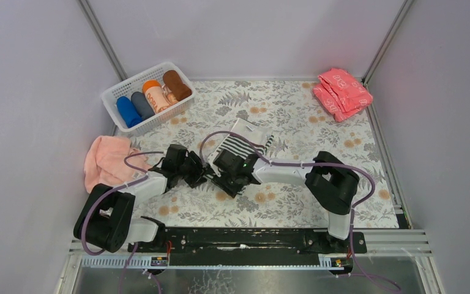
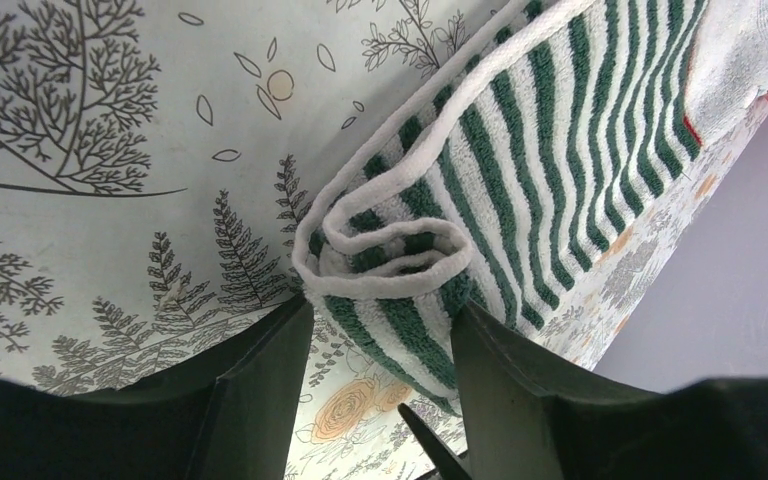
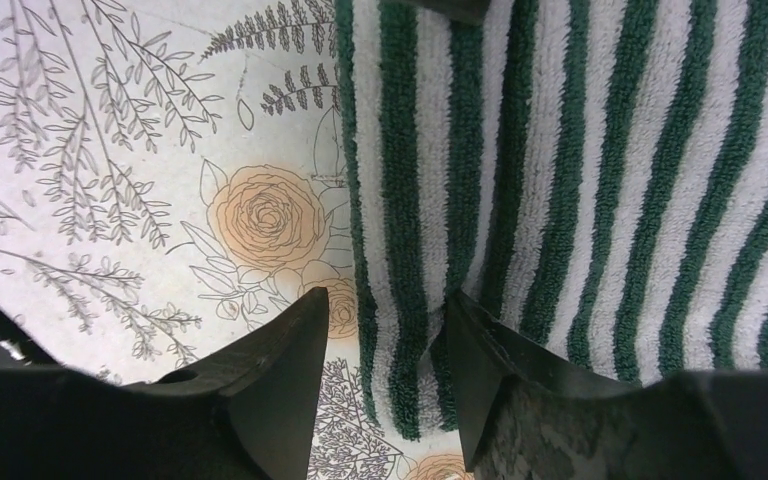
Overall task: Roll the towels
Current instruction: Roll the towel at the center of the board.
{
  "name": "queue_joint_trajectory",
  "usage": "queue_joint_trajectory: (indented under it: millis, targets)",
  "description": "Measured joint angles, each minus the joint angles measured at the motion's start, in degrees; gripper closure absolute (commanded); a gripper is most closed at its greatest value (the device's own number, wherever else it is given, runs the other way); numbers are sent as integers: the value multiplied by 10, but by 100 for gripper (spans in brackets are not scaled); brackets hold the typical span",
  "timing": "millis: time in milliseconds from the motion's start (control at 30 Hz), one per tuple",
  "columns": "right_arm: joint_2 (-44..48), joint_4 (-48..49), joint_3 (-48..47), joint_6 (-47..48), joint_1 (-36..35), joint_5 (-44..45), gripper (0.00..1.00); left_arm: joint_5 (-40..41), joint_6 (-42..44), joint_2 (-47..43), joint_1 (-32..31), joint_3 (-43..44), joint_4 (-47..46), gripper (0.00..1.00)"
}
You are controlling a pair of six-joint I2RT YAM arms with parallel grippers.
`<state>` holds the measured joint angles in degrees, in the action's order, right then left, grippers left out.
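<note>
The striped towel point(image 1: 243, 142), dark green and white, lies mid-table with its near end curled into a loose roll point(image 2: 390, 262). My left gripper point(image 2: 382, 305) has that rolled end between its fingers, but it is half open, not shut on it. In the top view the left gripper point(image 1: 204, 173) comes in from the left. My right gripper point(image 3: 388, 292) stands open over the towel's point(image 3: 560, 180) near edge, with a gap at its left finger point(image 3: 280, 370). A pale pink towel point(image 1: 106, 159) lies crumpled at the left wall.
A white basket point(image 1: 114, 97) at the back left holds several rolled towels. Folded red-pink cloths point(image 1: 343, 92) lie in the back right corner. The two grippers sit close together, almost tip to tip. Walls close in the flowered table point(image 1: 318, 202) on three sides.
</note>
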<state>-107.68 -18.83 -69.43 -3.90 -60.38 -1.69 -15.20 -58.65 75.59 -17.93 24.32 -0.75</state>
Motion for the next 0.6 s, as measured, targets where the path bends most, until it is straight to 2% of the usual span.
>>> queue_joint_trajectory:
  millis: [133, 333, 600]
  targets:
    - [-4, 0, 0, 13, -28, 62, 48, 0, 0, 5, 0, 4, 0, 46]
    - [-15, -3, -3, 26, -53, 130, 57, 0, 2, 10, 0, 10, 5, 45]
    - [-14, -7, -7, 36, -49, 117, 78, 3, 18, 24, 0, 26, 19, 61]
